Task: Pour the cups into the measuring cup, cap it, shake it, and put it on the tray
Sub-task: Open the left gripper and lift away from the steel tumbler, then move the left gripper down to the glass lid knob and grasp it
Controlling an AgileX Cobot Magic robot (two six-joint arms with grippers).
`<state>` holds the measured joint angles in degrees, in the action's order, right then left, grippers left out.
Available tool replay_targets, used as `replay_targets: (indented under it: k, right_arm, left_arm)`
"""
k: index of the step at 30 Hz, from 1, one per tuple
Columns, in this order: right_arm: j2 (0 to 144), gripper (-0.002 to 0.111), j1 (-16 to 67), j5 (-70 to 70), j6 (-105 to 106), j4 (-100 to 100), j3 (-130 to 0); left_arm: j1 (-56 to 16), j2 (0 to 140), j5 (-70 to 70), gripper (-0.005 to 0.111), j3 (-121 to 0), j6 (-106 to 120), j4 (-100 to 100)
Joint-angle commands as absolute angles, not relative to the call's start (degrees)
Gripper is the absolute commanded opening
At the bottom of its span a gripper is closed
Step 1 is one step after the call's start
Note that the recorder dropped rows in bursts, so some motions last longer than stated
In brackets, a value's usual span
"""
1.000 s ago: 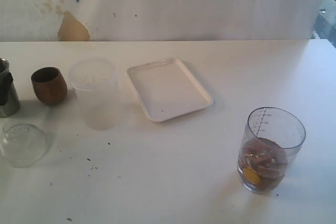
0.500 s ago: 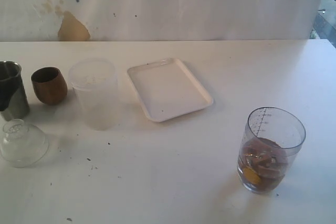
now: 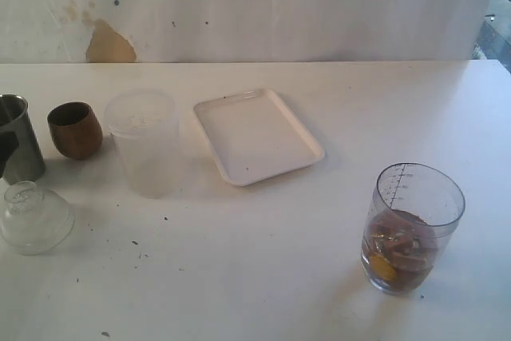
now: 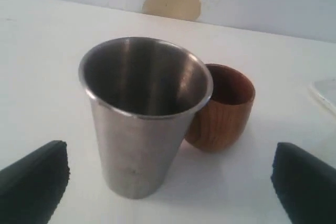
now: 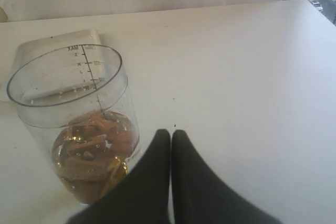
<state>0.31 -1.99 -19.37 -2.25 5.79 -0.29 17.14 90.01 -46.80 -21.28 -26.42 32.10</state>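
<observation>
Shifted rightward, emptied steel tumbler (image 3: 17, 140) stands parked beside wooden cup (image 3: 74, 129); left gripper (image 4: 169, 153) gapes wide, right gripper (image 5: 170, 134) pinched together

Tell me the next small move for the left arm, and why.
Probably back the left gripper straight away from the steel cup, then head for the clear dome lid. Its jaws stand open on either side of the cup, which sits upright and looks empty, while the measuring cup already holds the brown mix and is uncapped.
</observation>
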Motion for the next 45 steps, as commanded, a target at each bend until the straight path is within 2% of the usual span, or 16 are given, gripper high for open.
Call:
replay_targets:
  k: [1, 13, 21, 34, 35, 37, 40, 42, 45]
  right_arm:
    - [0.0, 0.000, -1.7, -19.3, -2.2, 5.7, 0.0]
    - [0.0, 0.000, -1.7, -19.3, -2.2, 5.7, 0.0]
    - [0.0, 0.000, -1.7, -19.3, -2.2, 5.7, 0.0]
    - [0.0, 0.000, -1.7, -19.3, -2.2, 5.7, 0.0]
    - [0.0, 0.000, -1.7, -19.3, -2.2, 5.7, 0.0]
    - [0.0, 0.000, -1.7, -19.3, -2.2, 5.7, 0.0]
    - [0.0, 0.000, -1.7, -19.3, -2.2, 5.7, 0.0]
    - [0.0, 0.000, -1.7, -19.3, -2.2, 5.7, 0.0]
    - [0.0, 0.000, -1.7, -19.3, -2.2, 5.7, 0.0]
  left_arm:
    - [17.0, 85.9, -47.5, 0.105, -16.6, -22.1, 29.1]
    - [16.4, 84.0, -50.0, 0.105, -11.2, -30.4, 41.2]
    - [12.9, 86.2, -49.6, 0.105, -12.0, -26.8, 40.1]
    - [12.9, 93.7, -51.7, 0.103, -14.8, -22.4, 35.4]
    - [12.9, 93.7, -51.7, 0.100, -14.8, -22.5, 35.4]
    - [12.9, 93.7, -50.7, 0.085, -14.8, -23.9, 35.4]
    - [12.9, 93.7, -49.2, 0.053, -14.8, -26.9, 37.3]
    - [12.9, 93.7, -48.9, 0.047, -14.8, -27.0, 40.2]
    - [12.9, 93.7, -46.8, 0.047, -14.8, -29.3, 40.5]
